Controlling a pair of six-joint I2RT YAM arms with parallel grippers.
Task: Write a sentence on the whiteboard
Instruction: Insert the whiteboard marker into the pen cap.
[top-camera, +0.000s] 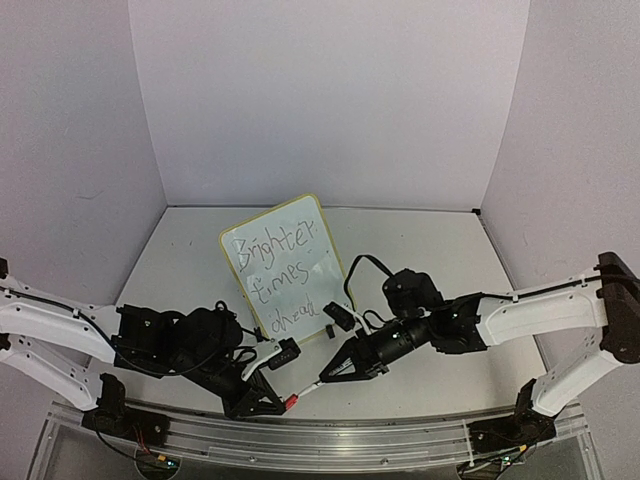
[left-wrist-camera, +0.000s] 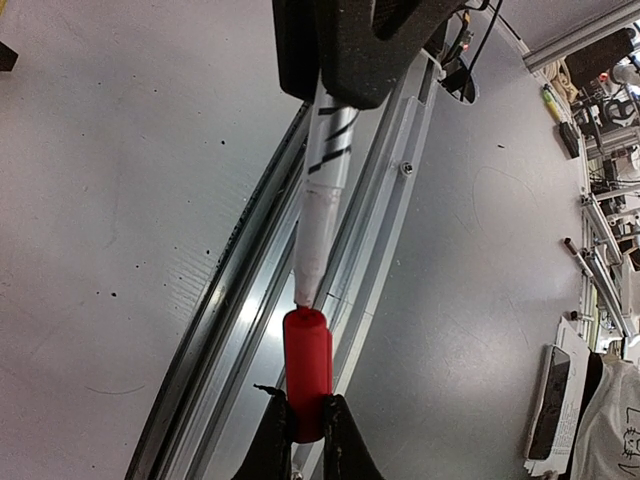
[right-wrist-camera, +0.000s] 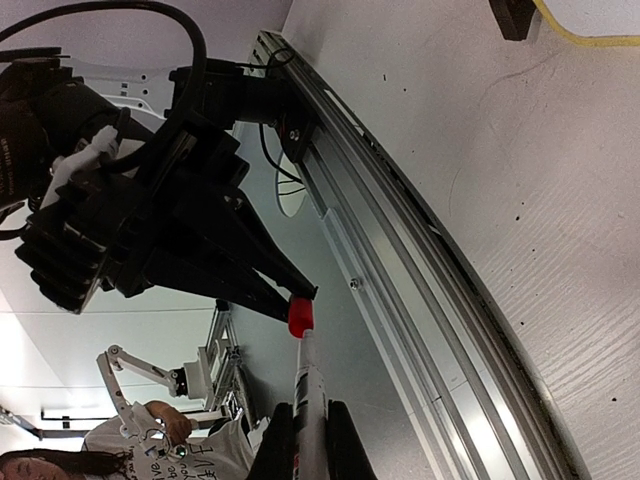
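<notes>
The whiteboard (top-camera: 282, 263) with its yellow rim stands tilted on the table; its corner shows in the right wrist view (right-wrist-camera: 590, 20). The sentence (top-camera: 283, 270) reads "Brighter times ahead" in three lines. My left gripper (top-camera: 284, 403) is shut on a red marker cap (left-wrist-camera: 307, 372), also seen in the top view (top-camera: 291, 402) and right wrist view (right-wrist-camera: 300, 317). My right gripper (top-camera: 330, 377) is shut on the white marker (right-wrist-camera: 307, 395), whose barrel shows in the left wrist view (left-wrist-camera: 325, 205). The marker's tip sits at the cap's open mouth, above the aluminium rail.
An aluminium rail (top-camera: 330, 440) runs along the table's near edge under both grippers. Purple walls (top-camera: 330, 100) close the back and sides. A black foot (right-wrist-camera: 515, 17) of the board rests on the table.
</notes>
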